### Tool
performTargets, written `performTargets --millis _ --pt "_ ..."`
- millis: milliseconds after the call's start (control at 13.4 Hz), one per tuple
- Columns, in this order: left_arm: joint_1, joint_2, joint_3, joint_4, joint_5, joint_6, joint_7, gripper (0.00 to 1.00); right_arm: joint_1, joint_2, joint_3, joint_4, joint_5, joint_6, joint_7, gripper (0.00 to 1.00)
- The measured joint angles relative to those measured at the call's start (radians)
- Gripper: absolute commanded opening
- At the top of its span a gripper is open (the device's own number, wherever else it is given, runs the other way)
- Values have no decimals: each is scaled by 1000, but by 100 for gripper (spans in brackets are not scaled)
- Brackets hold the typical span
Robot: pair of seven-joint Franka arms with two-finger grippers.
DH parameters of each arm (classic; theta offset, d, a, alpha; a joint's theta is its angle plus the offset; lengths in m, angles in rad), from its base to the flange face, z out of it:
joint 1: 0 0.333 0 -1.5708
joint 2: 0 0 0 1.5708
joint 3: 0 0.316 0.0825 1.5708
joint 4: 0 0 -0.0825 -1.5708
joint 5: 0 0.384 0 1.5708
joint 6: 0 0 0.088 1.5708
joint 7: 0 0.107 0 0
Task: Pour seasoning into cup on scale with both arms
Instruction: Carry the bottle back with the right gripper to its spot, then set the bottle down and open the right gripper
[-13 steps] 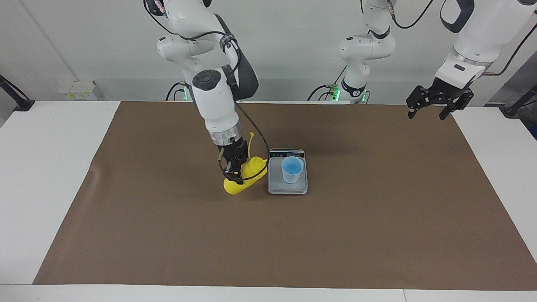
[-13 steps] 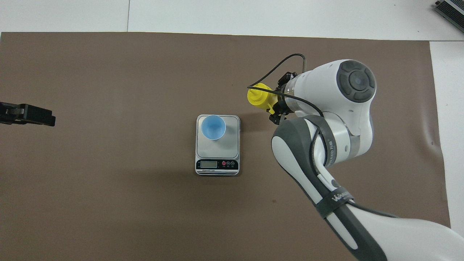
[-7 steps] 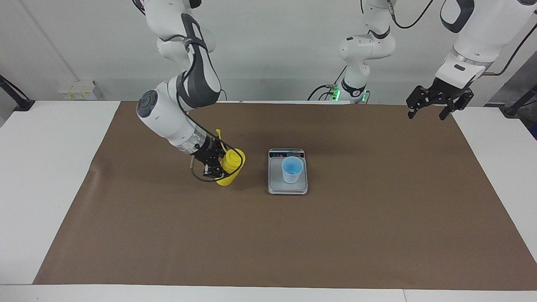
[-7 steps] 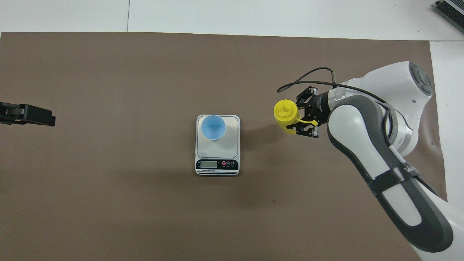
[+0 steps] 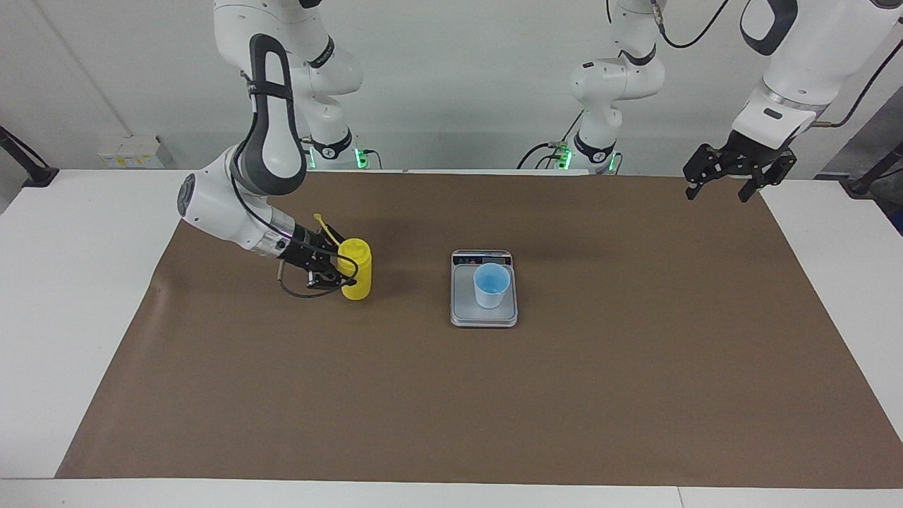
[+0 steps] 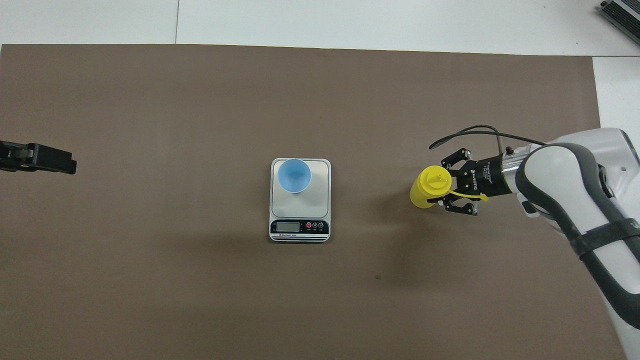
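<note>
The yellow seasoning bottle (image 5: 356, 276) is held upright, its base above the brown mat, beside the scale toward the right arm's end of the table. My right gripper (image 5: 338, 271) reaches in at a slant and is shut on its side; the open cap strap sticks up by the fingers. From overhead the bottle (image 6: 429, 186) shows in my right gripper (image 6: 444, 189). The light blue cup (image 5: 491, 284) stands on the silver scale (image 5: 484, 315), display strip toward the robots. Both show overhead, cup (image 6: 294, 175) and scale (image 6: 301, 207). My left gripper (image 5: 721, 188) waits open in the air over the mat's corner.
A brown mat (image 5: 635, 367) covers most of the white table (image 5: 63, 296). In the overhead view my left gripper (image 6: 50, 160) pokes in at the edge. My left arm's base (image 5: 598, 144) stands at the table's robot edge.
My right gripper has carried the bottle away from the scale toward the right arm's end and turned it from tilted to upright. The left arm, cup and scale have not moved.
</note>
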Motion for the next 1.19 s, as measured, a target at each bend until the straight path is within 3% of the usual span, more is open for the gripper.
performTargets --millis 75,149,224,448,672,1195 --pt "0 0 0 0 0 0 0 100 -28 -9 0 -19 0 -16 -26 0" --pt "0 0 0 0 0 0 0 100 -51 -22 0 -45 1 -24 -54 43" --pt "0 0 0 0 0 0 0 100 -70 -40 0 -83 1 -25 -87 99" --pt "0 0 0 0 0 0 0 100 -84 -76 -1 -158 1 -3 -134 100" --pt "0 0 0 0 0 0 0 100 -110 -92 -2 -162 -15 1 -137 100" --pt "0 0 0 0 0 -1 0 100 -225 -136 -5 -150 -268 -8 -313 100"
